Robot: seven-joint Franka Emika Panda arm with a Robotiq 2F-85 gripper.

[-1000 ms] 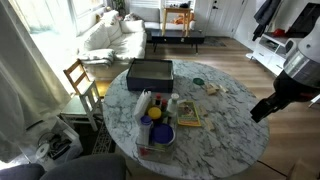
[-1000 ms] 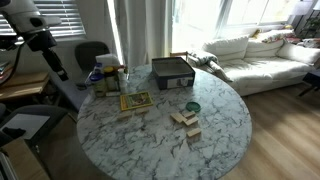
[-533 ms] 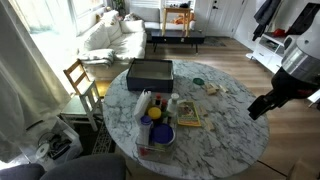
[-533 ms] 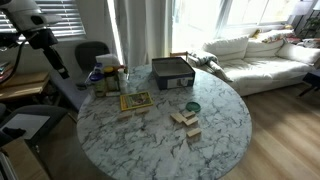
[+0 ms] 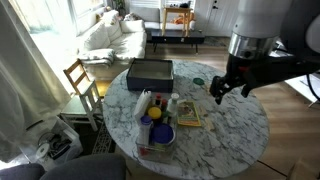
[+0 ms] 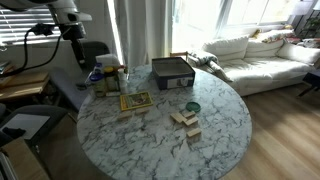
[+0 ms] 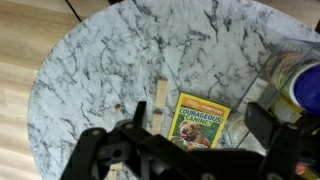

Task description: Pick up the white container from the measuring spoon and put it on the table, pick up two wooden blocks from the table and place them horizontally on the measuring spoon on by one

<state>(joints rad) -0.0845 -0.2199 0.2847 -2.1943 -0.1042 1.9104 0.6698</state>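
Observation:
A green measuring spoon lies on the marble table [image 5: 240, 125]; it also shows in an exterior view [image 6: 192, 107]. The white container is too small to make out on it. Pale wooden blocks [image 6: 186, 121] lie beside the spoon, and show in an exterior view [image 5: 213, 90]. Another wooden strip [image 7: 160, 98] lies next to a yellow book [image 7: 200, 122]. My gripper [image 5: 230, 92] hangs high above the table, open and empty. It also shows in an exterior view [image 6: 80, 58]. In the wrist view its fingers [image 7: 200, 130] frame the book.
A black box [image 5: 150, 72] stands at the table's far side. A cluster of colourful bottles and tubs [image 5: 155, 120] fills one side next to the book. A wooden chair [image 5: 78, 78] stands by the table. A sofa [image 6: 250, 50] is behind.
The arm has shifted a little sideways, still high above the table. Nothing on the table has moved.

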